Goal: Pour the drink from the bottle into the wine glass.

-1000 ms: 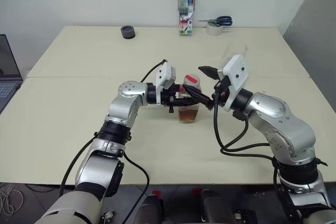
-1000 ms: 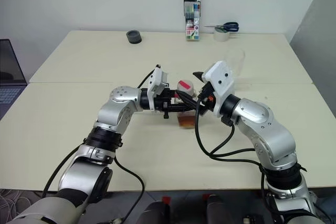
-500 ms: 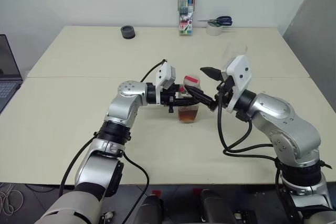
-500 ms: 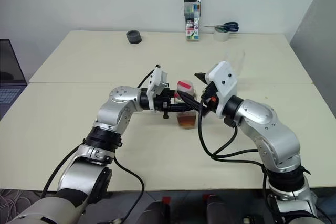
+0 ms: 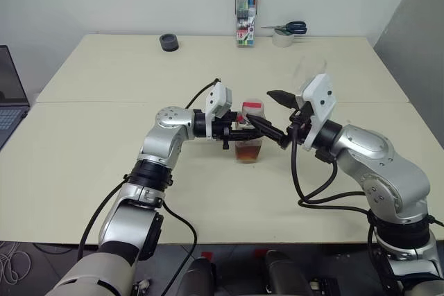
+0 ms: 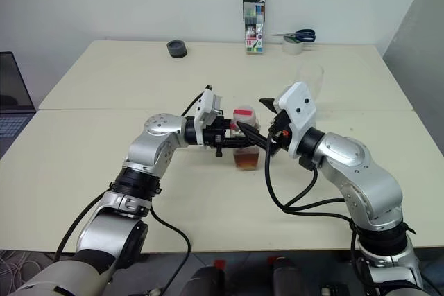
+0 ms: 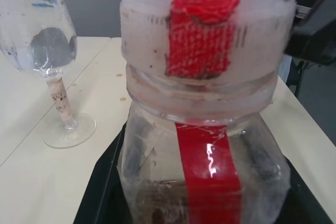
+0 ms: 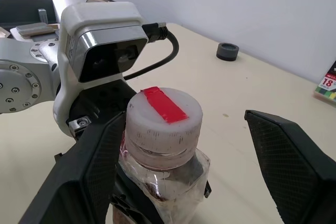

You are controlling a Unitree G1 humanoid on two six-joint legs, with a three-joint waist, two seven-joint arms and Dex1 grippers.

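The bottle (image 5: 250,138) stands upright near the table's middle, with a red strip down its side and over its white cap (image 8: 165,115). The amber drink (image 5: 248,152) fills only its lowest part. My left gripper (image 5: 254,132) reaches in from the left and is shut on the bottle's body. From the right, my right gripper (image 5: 272,116) is open, one finger (image 8: 292,167) on each side of the cap and clear of it. The empty wine glass (image 6: 310,78) stands upright behind my right wrist, also seen in my left wrist camera.
Along the table's far edge stand a marker case (image 5: 246,15), scissors on a tape roll (image 5: 286,31) and a black roll (image 5: 168,42). A laptop (image 5: 8,98) sits off the left edge. A seam crosses the tabletop (image 5: 90,164).
My right forearm and elbow have drifted slightly to the right. The bottle's cap has turned, while the glass and my left gripper have kept still.
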